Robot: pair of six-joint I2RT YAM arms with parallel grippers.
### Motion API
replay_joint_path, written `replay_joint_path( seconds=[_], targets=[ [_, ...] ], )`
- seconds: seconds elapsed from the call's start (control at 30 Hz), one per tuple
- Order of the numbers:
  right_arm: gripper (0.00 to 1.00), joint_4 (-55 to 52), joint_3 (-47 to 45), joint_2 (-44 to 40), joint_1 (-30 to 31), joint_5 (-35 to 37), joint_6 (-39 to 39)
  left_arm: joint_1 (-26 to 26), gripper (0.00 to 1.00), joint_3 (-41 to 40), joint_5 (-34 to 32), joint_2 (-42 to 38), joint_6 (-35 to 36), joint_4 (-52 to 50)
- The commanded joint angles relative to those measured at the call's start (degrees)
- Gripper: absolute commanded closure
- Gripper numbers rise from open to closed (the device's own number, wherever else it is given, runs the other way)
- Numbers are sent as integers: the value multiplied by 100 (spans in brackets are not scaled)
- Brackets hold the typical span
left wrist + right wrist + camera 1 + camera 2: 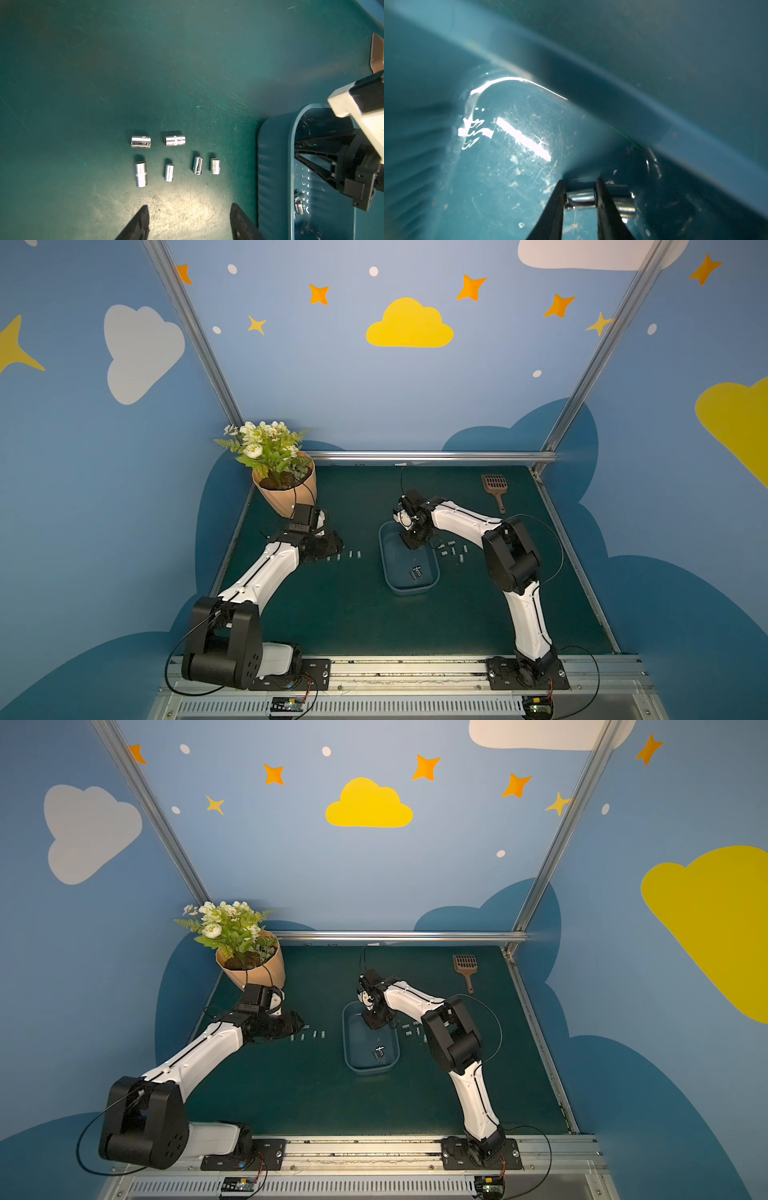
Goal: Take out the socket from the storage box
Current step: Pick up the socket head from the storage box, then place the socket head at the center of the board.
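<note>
The left gripper [190, 220] hovers, jaws wide and empty, over the mat [83, 83] beside 6 loose sockets [175, 141]. In the storage box [411, 593] at centre, the right gripper [580, 187] clamps a chrome socket [580, 199] at the box's far end; more sockets [453, 551] lie right of the box.

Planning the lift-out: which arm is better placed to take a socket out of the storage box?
Right. The right gripper is inside the storage box, jaws clamped on a socket; the left gripper hangs open over the mat outside.
</note>
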Motion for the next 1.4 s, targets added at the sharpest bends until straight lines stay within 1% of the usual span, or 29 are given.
replay_joint_path(
  seconds=[0.0, 0.47, 0.73, 0.83, 1.07, 1.37],
  targets=[
    [76, -219, -87, -284, -15, 44, 2, 1, 37, -47, 25, -102, 12, 8],
    [77, -289, 50, -1019, -99, -199, 62, 1, 37, -65, -3, -127, 2, -16],
    [77, -307, -24, -1412, -408, -211, 63, 1, 37, -53, -12, -113, 3, -16],
    [77, -307, -131, -1514, -611, -195, 43, 6, 37, -51, -4, -103, -3, -16],
    [77, -202, -474, -1400, -1100, -207, 89, -1, 37, -43, 5, -94, -8, -21],
    [77, -26, -645, -857, -1270, -80, 107, 1, 37, -34, 40, -119, -5, -26]
  ],
)
